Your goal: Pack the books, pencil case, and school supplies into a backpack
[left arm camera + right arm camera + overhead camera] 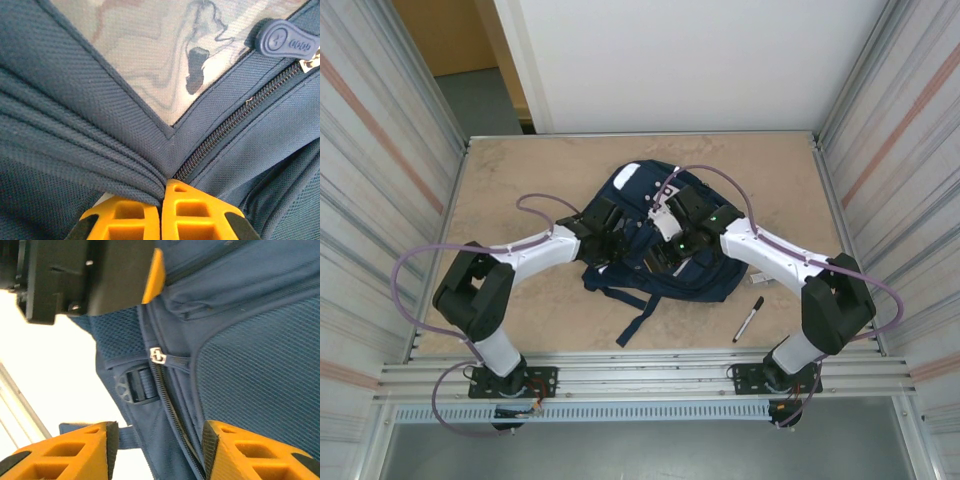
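Observation:
The navy backpack (705, 285) lies flat mid-table, with both arms reaching onto it. My left gripper (623, 243) (164, 187) is shut, pinching a fold of backpack fabric (100, 150) beside the zipper (235, 125). My right gripper (663, 262) (160, 437) is open; its jaws straddle the backpack's edge and zipper track (170, 410), below the metal slider (158, 356). A black marker with a white end (749, 319) lies on the table to the right of the backpack. The books and pencil case are out of view.
A dark strap (638, 325) trails from the backpack toward the near edge. A strap buckle (134, 387) sits left of the zipper. The left gripper's black body (85, 275) hangs close above the right gripper. Metal walls enclose the table on both sides.

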Robot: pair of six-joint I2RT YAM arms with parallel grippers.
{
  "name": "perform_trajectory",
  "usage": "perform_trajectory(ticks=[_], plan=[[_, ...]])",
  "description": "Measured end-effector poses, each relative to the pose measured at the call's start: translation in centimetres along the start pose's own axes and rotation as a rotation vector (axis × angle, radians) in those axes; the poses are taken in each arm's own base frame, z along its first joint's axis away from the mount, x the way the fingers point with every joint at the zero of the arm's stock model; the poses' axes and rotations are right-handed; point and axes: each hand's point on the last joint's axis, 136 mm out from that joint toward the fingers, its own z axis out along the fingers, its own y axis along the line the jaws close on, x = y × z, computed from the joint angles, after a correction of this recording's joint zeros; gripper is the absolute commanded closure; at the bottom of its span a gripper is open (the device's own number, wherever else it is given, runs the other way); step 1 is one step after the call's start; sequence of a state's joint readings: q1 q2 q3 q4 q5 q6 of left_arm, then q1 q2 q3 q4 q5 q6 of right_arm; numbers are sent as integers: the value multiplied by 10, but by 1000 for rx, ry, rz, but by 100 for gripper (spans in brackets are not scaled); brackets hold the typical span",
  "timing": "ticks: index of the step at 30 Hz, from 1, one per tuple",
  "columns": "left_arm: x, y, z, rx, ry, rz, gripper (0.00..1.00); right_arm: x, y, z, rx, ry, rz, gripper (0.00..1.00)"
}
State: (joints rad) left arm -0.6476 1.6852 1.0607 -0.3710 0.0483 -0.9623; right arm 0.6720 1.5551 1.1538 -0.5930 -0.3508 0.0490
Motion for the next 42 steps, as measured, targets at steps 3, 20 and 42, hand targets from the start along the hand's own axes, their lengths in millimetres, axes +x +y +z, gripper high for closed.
perform_trajectory(ticks=[3, 20, 42], plan=[[-1, -2, -5, 5, -10, 3, 100, -3, 5, 0, -67, -21, -94, 49], [2, -13, -49, 211, -97, 140, 100, 9, 12, 42, -211, 2, -829, 56], [0, -16, -52, 297, -92, 174, 100, 2, 9, 61, -89, 22, -1207, 66]])
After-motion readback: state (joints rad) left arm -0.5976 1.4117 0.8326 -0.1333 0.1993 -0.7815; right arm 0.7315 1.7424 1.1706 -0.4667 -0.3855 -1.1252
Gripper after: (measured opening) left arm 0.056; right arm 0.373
